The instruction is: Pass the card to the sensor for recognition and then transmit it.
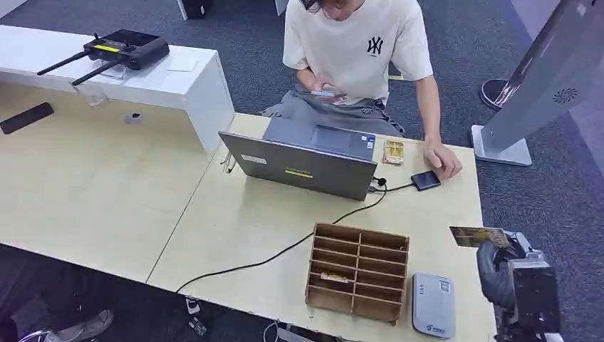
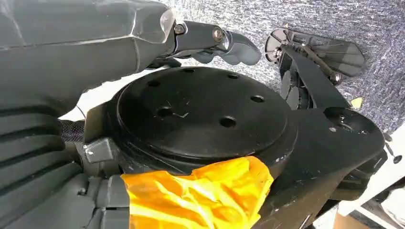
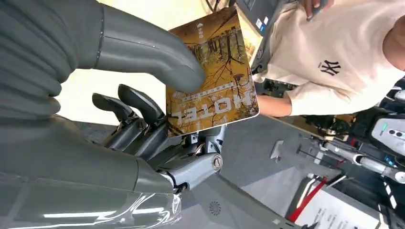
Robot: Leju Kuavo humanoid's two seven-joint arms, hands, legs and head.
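My right hand (image 1: 500, 269) is raised off the table's right front corner and pinches a yellow-brown hotel card (image 1: 476, 236). In the right wrist view the thumb (image 3: 153, 55) presses the card (image 3: 215, 76) against the dark fingers (image 3: 138, 107), with most of the card sticking out past them. The small black sensor (image 1: 425, 179) lies flat on the table behind the card, wired to the laptop (image 1: 306, 162). A seated person's hand (image 1: 443, 161) rests right beside the sensor. My left hand (image 2: 210, 40) hangs low with its fingers stretched out and nothing in them.
A wooden slotted organiser (image 1: 358, 271) stands near the front edge with a card in one slot, and a grey flat device (image 1: 433, 305) lies to its right. A small stack of cards (image 1: 393, 151) sits by the laptop. A grey kiosk stand (image 1: 548, 92) rises at the right.
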